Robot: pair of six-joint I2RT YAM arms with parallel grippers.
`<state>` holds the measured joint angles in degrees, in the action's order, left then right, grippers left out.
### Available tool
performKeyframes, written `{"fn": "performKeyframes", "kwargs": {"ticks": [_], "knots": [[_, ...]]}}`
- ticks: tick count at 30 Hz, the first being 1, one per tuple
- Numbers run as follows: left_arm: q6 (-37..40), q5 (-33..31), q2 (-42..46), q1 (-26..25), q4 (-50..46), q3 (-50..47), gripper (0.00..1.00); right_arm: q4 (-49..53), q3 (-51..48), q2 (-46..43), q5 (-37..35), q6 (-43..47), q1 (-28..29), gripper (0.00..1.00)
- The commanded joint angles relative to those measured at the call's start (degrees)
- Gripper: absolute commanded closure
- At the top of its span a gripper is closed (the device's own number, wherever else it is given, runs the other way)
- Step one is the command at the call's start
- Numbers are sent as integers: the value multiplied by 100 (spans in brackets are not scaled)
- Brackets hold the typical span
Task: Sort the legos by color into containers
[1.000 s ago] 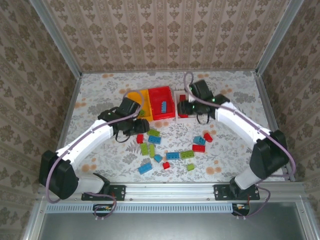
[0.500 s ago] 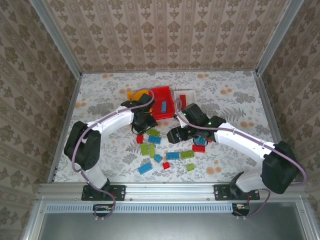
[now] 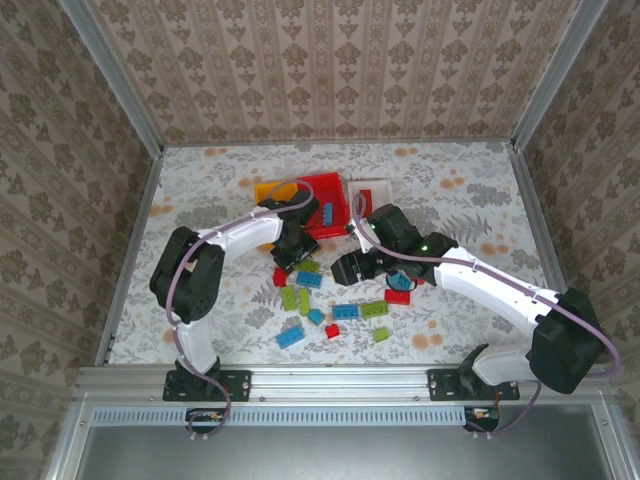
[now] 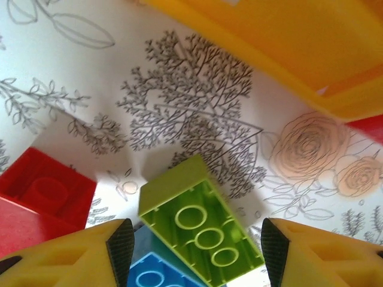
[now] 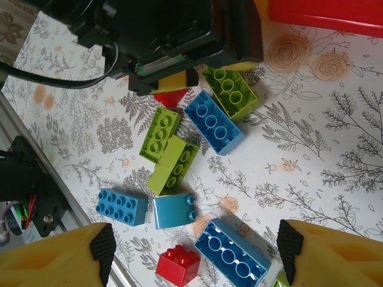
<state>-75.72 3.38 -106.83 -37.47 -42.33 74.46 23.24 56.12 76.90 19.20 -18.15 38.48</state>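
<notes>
My left gripper (image 4: 197,248) is open and low over the table, its fingers on either side of an upside-down lime green lego (image 4: 203,230) with a gap on both sides. A blue lego (image 4: 149,275) lies against that one and a red lego (image 4: 42,191) lies to the left. My right gripper (image 5: 196,246) hangs open above a blue lego (image 5: 233,257), a small red one (image 5: 178,264) and a light blue one (image 5: 173,210). From above, the left gripper (image 3: 300,255) and right gripper (image 3: 347,270) hover over the scattered legos, in front of the yellow-orange container (image 3: 268,190), the red container (image 3: 325,205) and the white container (image 3: 378,192).
More legos lie loose between the arms: lime green ones (image 3: 288,297), blue ones (image 3: 290,336) and red ones (image 3: 397,296). A blue lego (image 3: 327,210) lies in the red container. The yellow-orange container's wall (image 4: 287,36) is just beyond my left fingers. Metal posts frame the table.
The left gripper has swung right and down onto the lime green lego. The right gripper has left the white container, come down over the loose legos, and opened wider.
</notes>
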Motion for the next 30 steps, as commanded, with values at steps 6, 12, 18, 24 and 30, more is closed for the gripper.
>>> {"fn": "performKeyframes", "kwargs": {"ticks": [6,12,18,24,30], "knots": [[-154,21,-380,-23,132,9,47,-72,32,-5,163,-25,-60,25],[-109,-53,-357,-78,105,-19,58,-148,34,70,145,-117,-95,25],[150,-472,33,-120,-76,74,78,-214,48,48,98,-157,-104,26],[957,-1437,869,-24,-838,497,78,-503,-20,-307,-291,-158,-113,27],[2148,-1771,699,419,-893,1258,78,-2144,-583,-659,-590,-379,-119,26]]}}
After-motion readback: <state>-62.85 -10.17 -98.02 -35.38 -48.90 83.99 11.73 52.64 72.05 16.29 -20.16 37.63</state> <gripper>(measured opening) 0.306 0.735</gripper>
